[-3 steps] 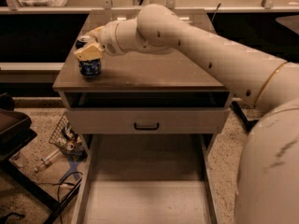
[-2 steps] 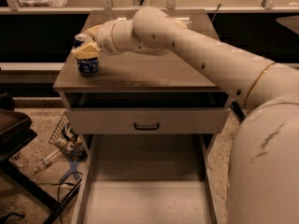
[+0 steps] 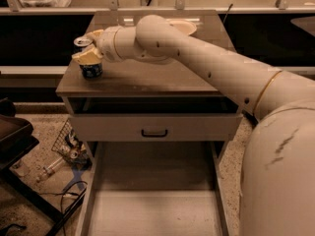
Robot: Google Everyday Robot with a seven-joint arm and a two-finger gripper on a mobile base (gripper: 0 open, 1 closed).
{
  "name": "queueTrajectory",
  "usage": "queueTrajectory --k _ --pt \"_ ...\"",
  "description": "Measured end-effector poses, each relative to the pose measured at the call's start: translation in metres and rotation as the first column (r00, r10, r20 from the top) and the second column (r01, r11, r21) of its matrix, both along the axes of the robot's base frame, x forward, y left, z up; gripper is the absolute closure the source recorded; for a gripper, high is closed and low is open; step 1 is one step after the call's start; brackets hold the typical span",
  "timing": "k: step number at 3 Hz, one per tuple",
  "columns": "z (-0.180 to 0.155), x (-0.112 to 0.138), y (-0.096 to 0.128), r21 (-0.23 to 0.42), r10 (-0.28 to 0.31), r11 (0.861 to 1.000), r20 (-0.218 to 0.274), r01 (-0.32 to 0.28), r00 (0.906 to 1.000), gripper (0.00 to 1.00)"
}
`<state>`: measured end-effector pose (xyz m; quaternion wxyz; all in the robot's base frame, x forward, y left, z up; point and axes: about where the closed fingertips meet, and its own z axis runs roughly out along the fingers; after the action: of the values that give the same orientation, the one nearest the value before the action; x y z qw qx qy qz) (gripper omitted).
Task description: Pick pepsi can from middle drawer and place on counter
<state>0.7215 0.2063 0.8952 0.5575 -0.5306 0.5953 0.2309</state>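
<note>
The pepsi can [image 3: 92, 71], dark blue with a silver top, stands at the left edge of the counter [image 3: 147, 80]. My gripper [image 3: 87, 54] reaches in from the right, and its yellowish fingers [image 3: 86, 57] are opening around the can's upper half. The can's base is on or just above the counter top. The middle drawer [image 3: 157, 181] is pulled out wide below, with a bare floor.
A pale round bowl [image 3: 184, 27] sits at the back of the counter. The top drawer front with a dark handle [image 3: 154, 132] stands slightly out. A wire basket and cables [image 3: 69, 146] lie on the floor to the left. A dark object [image 3: 12, 132] is at the left.
My arm and gripper have shifted a little to the left along the counter, and the can has moved with them toward the left edge.
</note>
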Motion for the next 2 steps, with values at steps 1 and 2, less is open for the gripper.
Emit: queueTrajectory --k 1,2 --pt "-0.0006 -0.0010 0.0025 0.000 0.004 1.000 -0.001 -0.004 1.0000 0.52" --pt "-0.0007 -0.0011 0.0027 0.000 0.004 1.000 -0.001 -0.004 1.0000 0.28"
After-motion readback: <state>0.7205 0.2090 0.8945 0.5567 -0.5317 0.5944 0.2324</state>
